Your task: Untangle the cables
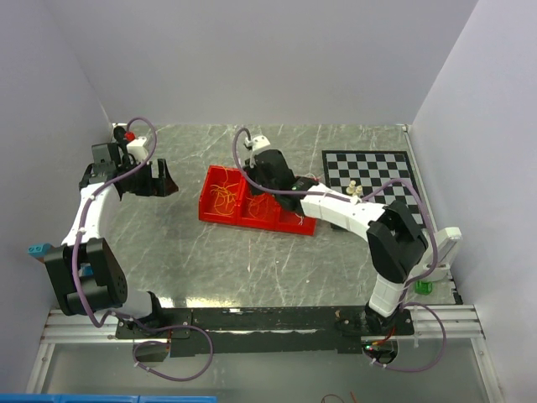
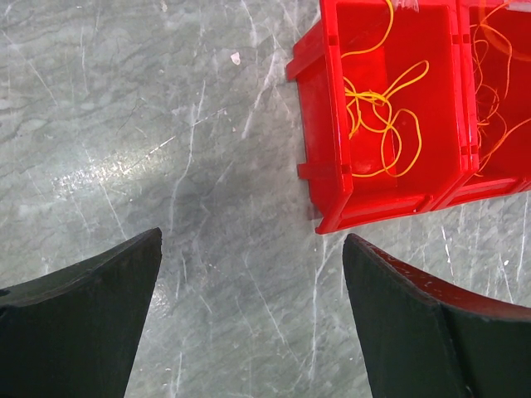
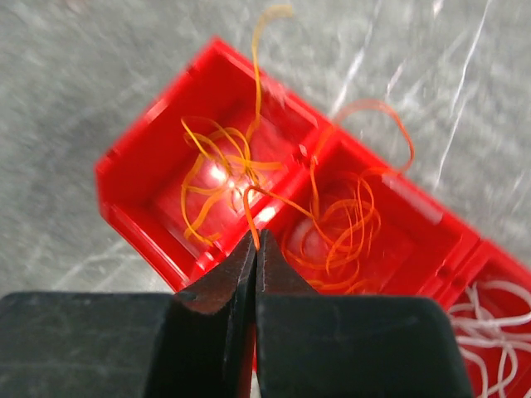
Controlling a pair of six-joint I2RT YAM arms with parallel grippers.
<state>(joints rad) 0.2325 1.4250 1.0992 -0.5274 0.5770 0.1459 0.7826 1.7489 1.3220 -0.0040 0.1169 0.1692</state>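
The cables lie sorted in a red tray (image 1: 220, 214): yellow strands (image 3: 211, 162) in its left compartment, orange strands (image 3: 353, 224) in the middle one, white strands (image 3: 498, 327) in the right one. My right gripper (image 3: 255, 240) hangs just above the divider between the yellow and orange compartments, shut on one orange strand (image 3: 249, 211) that arcs over into the orange pile. In the top view it is over the tray's middle (image 1: 258, 195). My left gripper (image 2: 252, 236) stands open and holds nothing, over bare table left of the tray (image 2: 319, 58), also seen from above (image 1: 164, 183).
A checkerboard (image 1: 373, 172) lies at the back right of the grey marble table (image 1: 252, 269). A small red item sits at the back left corner, a green item (image 1: 424, 287) at the right edge, a blue one (image 1: 38, 249) at the left. Walls close three sides.
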